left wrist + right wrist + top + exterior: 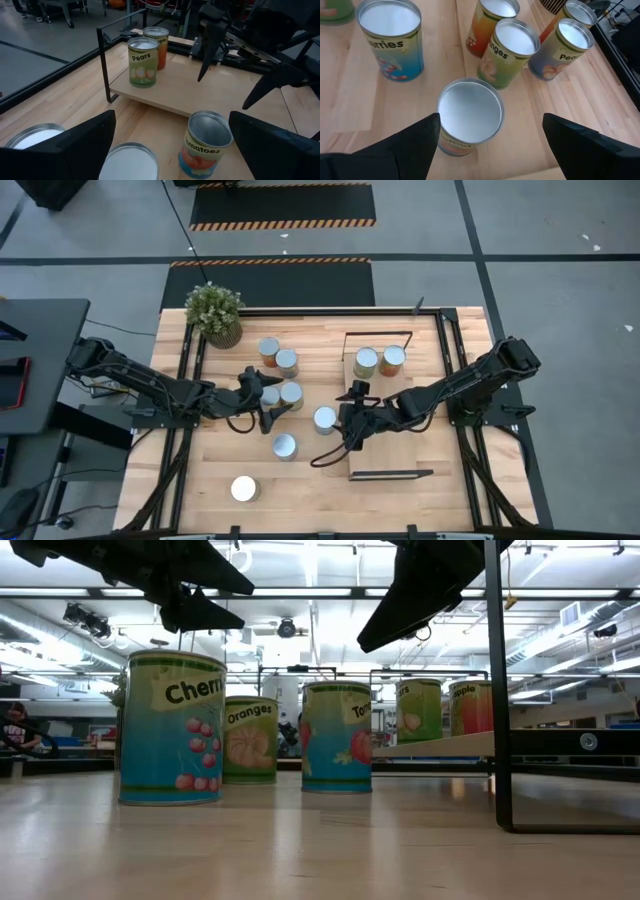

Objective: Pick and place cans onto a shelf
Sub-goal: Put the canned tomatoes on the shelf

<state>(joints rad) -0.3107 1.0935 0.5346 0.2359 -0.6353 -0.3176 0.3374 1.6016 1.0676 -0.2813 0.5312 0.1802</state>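
Two cans (pixel 379 362) already standing on the shelf (pixel 420 430), seven waiting on the tabletop (pixel 420 505). Hovering wide over one tabletop can (pixel 325 419), right end effector (pixel 345 423); left end effector (pixel 266 402) likewise spread. Probably rigid, smooth-sided, light: gripping mid-wall.

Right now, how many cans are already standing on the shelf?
2. The Pears can and an orange-sided can stand side by side at one end of the shelf, next to its black frame. No other can seems to be hidden there.
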